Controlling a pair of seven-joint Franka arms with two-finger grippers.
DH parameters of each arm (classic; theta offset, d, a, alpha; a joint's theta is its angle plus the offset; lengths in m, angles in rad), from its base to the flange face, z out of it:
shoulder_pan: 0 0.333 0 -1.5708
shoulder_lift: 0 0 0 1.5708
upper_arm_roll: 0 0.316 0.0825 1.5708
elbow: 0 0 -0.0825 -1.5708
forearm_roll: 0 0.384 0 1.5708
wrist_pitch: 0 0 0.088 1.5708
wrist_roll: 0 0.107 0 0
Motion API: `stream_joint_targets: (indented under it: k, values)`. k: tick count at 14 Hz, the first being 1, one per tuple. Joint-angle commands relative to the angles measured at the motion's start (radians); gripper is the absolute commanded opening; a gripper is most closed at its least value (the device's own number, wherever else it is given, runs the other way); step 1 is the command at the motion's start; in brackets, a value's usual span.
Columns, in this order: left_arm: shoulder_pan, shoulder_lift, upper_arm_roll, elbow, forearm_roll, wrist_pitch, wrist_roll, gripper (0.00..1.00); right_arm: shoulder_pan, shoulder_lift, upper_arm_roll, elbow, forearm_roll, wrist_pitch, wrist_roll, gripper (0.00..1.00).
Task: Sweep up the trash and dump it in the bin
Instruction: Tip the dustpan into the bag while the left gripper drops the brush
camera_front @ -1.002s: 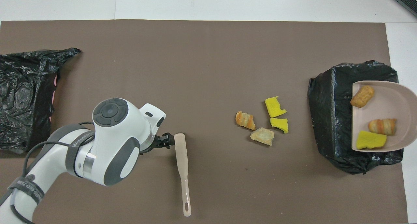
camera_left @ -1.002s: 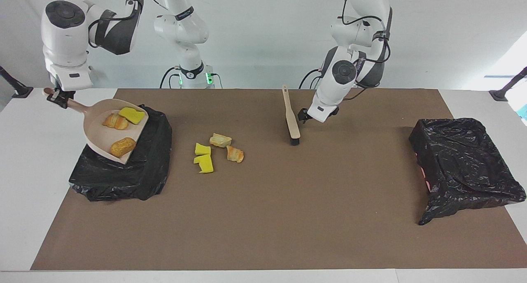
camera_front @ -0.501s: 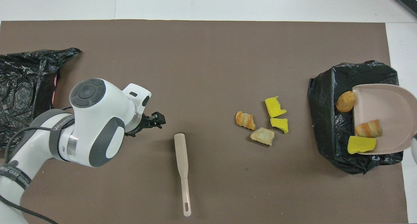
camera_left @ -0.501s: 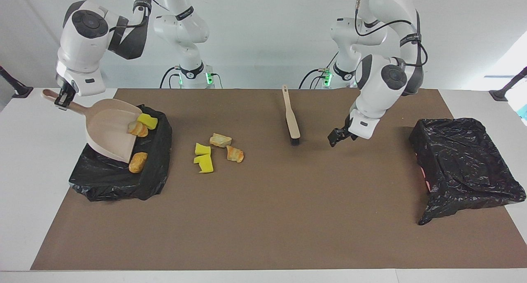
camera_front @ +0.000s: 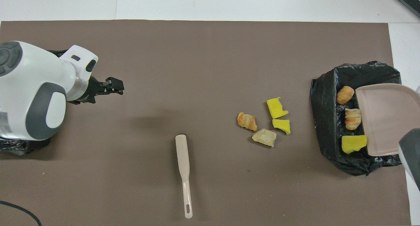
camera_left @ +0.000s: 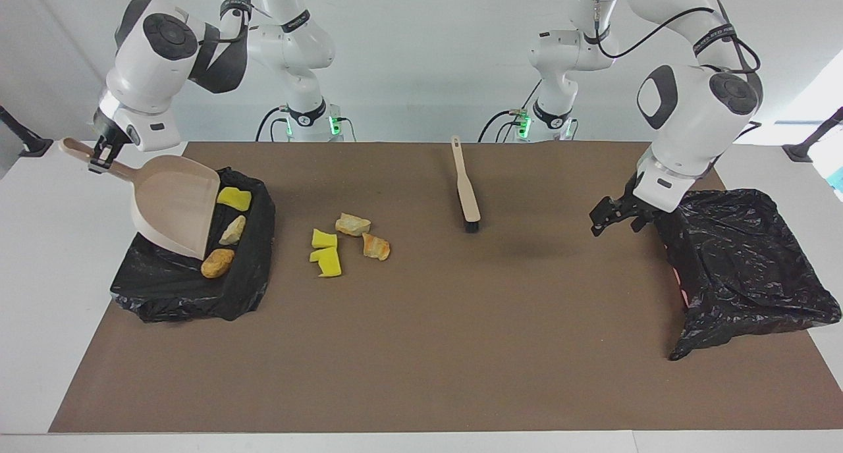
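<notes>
Seven trash pieces counted: three in the lined bin (camera_left: 191, 288) at frame left, four loose trash pieces (camera_left: 346, 239) on the worktop (camera_left: 421, 347) centre-left. Right tool (camera_left: 100, 158) is clamped on the tilted dustpan (camera_left: 174, 206) handle above that bin. Left tool (camera_left: 609, 217), fingers apart and empty, hangs beside the second lined bin (camera_left: 744, 268) at right; one brush (camera_left: 465, 189) lies centre.

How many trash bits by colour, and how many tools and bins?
Yellow sponge bits: 3
Tan or orange-brown bread lumps: 4
Dustpan: 1
Brush: 1
Black-bagged bins: 2
Total: 11
</notes>
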Motion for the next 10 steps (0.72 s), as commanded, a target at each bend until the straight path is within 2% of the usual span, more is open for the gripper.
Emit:
stream_joint_targets:
  k: [1,5,7,9,10]
  values:
    - [0.06,-0.005,-0.01,0.059,0.035,-0.088,0.124,1.0,0.002,-0.034,0.035,0.05,0.014,-0.098,0.035,0.0]
    - [0.078,-0.057,-0.011,0.09,0.066,-0.192,0.152,1.0,0.002,-0.047,0.096,0.124,0.191,-0.236,0.206,0.0]
    - [0.068,-0.077,-0.013,0.119,0.083,-0.226,0.16,1.0,0.005,-0.068,0.133,0.112,0.299,-0.253,0.404,0.0]
    - [0.067,-0.117,-0.018,0.106,0.083,-0.246,0.165,1.0,0.019,-0.07,0.167,0.108,0.434,-0.245,0.594,0.0]
    - [0.067,-0.129,-0.019,0.09,0.084,-0.254,0.166,1.0,0.046,-0.056,0.179,0.11,0.462,-0.239,0.723,0.0]
